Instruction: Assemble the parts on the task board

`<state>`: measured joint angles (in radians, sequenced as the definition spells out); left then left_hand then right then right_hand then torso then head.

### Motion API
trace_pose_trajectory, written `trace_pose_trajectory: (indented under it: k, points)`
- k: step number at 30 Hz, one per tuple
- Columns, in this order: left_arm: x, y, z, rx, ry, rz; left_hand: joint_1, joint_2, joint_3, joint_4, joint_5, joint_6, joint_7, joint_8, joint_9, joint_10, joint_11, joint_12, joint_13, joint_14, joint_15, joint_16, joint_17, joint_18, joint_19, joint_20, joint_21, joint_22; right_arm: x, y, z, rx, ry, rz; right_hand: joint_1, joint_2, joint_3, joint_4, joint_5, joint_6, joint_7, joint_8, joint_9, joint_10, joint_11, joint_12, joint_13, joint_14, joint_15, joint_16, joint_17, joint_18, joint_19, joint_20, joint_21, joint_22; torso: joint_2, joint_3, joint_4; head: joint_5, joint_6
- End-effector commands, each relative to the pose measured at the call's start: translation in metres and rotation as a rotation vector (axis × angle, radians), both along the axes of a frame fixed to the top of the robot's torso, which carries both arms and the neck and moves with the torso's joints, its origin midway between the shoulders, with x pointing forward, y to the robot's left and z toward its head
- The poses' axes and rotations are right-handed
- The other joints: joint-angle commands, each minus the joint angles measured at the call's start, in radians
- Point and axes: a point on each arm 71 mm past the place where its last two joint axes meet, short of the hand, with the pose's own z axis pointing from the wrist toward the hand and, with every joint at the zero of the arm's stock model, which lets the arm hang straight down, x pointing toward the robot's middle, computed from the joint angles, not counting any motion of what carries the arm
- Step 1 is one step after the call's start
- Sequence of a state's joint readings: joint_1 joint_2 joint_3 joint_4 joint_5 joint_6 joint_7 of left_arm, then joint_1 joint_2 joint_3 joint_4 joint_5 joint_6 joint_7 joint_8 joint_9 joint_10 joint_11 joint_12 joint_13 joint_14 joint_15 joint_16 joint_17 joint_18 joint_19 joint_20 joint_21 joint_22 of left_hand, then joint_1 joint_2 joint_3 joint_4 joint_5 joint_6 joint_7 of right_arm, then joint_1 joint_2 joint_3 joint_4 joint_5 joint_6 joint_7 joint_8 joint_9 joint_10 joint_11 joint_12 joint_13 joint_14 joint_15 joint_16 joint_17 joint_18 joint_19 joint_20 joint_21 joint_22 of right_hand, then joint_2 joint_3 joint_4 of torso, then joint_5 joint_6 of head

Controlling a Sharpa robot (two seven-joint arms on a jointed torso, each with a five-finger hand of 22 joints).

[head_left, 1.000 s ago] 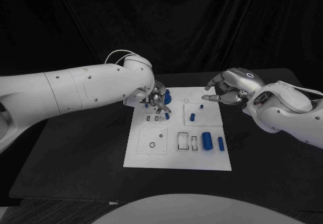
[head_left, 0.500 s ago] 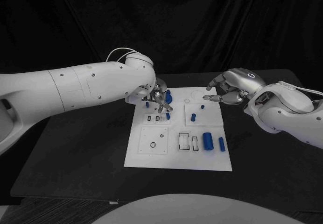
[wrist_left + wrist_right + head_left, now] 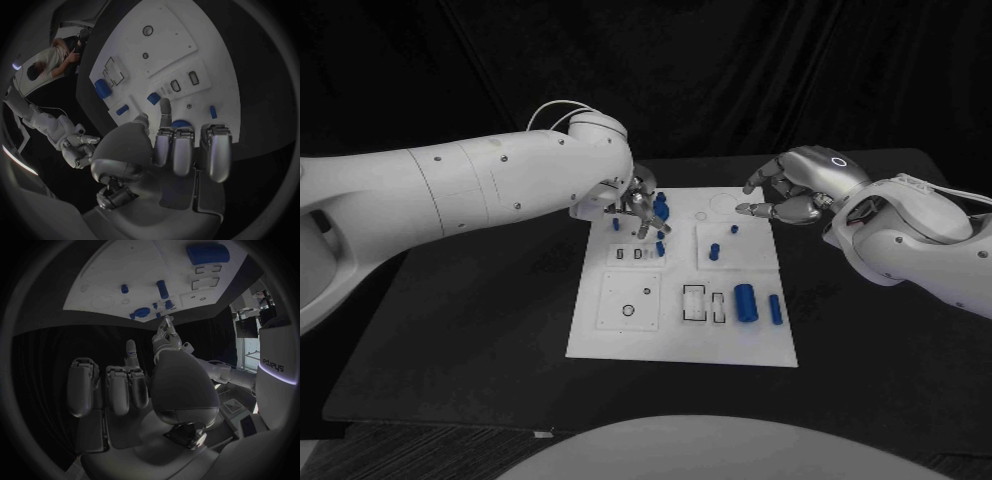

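The white task board (image 3: 678, 330) lies mid-table. My left hand (image 3: 635, 207) hovers over its far left corner, fingers curled and pointing down, right beside a round blue part (image 3: 661, 209). In the left wrist view the left hand (image 3: 170, 150) has nothing between thumb and fingers, and the round blue part (image 3: 183, 123) peeks out behind its fingertips. Small blue pegs (image 3: 713, 250) stand on the board. A thick blue cylinder (image 3: 744, 302) and a slim one (image 3: 775, 308) lie near the right edge. My right hand (image 3: 790, 196) hangs at the far right corner, fingers curled in, holding nothing.
Rectangular slots (image 3: 692, 301) and a square plate with a small hole (image 3: 627, 300) sit in the board's near half. In the right wrist view the board (image 3: 119, 265) lies ahead with the thick cylinder (image 3: 207, 252), and my left hand (image 3: 165, 333) reaches in beside it.
My left hand has barely moved. The right hand has barely moved.
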<state>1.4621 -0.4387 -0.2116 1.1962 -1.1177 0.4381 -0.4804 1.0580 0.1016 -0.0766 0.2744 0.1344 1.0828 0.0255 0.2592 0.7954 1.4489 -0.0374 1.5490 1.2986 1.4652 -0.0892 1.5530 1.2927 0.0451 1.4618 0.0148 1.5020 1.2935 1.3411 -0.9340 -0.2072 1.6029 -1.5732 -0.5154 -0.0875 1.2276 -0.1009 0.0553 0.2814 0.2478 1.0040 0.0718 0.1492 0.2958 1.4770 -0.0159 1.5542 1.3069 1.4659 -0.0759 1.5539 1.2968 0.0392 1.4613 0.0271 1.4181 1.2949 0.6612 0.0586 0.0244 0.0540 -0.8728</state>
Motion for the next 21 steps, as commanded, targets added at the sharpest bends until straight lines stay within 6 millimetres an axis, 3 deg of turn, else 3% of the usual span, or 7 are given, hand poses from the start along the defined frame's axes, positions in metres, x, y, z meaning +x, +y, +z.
trace_pose_trajectory:
  k: [1, 21]
  points:
    - [0.001, -0.003, -0.001, -0.005, -0.006, 0.001, -0.013, -0.008, 0.055, 0.001, 0.004, 0.029, 0.002, -0.020, -0.015, 0.122, -0.006, 0.022, 0.272, 0.106, -0.002, 0.018, 0.278, -0.016, 0.036, 0.008, 0.000, 0.179, 0.000, -0.001, -0.001, -0.003, -0.002, -0.017, -0.004, 0.024, 0.029, 0.006, 0.014, 0.002, 0.002, 0.009, 0.009, 0.094, 0.004, 0.017, 0.264, 0.105, 0.002, 0.017, 0.274, -0.005, 0.046, 0.009, 0.020, 0.231, 0.001, -0.0008, -0.0004, 0.002, 0.000]
    - [0.002, -0.006, -0.015, 0.013, 0.021, 0.011, 0.006, -0.010, 0.073, -0.023, 0.032, 0.062, -0.004, -0.036, -0.026, 0.122, -0.011, 0.022, 0.272, 0.106, -0.006, 0.018, 0.278, -0.017, 0.037, 0.005, -0.001, 0.181, 0.001, -0.001, 0.000, -0.001, -0.007, -0.018, -0.004, 0.024, 0.029, 0.006, 0.016, 0.003, 0.002, 0.009, 0.009, 0.094, 0.005, 0.017, 0.264, 0.105, 0.002, 0.017, 0.274, -0.005, 0.046, 0.010, 0.020, 0.231, 0.000, -0.0007, -0.0005, 0.003, 0.000]
